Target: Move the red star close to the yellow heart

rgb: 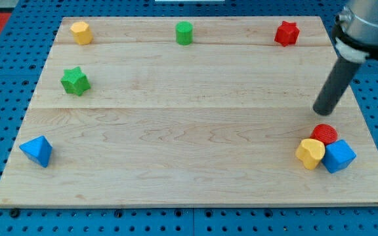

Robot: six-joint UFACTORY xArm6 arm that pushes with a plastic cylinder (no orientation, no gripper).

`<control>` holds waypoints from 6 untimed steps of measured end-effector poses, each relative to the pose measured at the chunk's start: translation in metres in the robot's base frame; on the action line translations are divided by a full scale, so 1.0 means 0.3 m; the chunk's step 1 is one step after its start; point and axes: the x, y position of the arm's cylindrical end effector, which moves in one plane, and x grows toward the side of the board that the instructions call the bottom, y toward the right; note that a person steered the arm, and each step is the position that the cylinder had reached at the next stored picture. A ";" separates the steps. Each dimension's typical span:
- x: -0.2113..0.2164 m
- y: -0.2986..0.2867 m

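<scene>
The red star [286, 33] sits near the board's top right corner. The yellow heart [310, 153] lies at the bottom right, touching a red round block [325, 134] and a blue cube-like block [338, 156]. My tip [321, 112] is on the board at the right side, just above the red round block and well below the red star, a little to its right.
A yellow block [81, 31] is at the top left, a green cylinder [184, 33] at top centre, a green star [75, 81] at the left, a blue wedge-like block [37, 151] at the bottom left. The wooden board [189, 131] lies on a blue pegboard.
</scene>
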 end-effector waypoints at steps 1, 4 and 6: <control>-0.217 0.000; -0.369 0.012; -0.729 0.120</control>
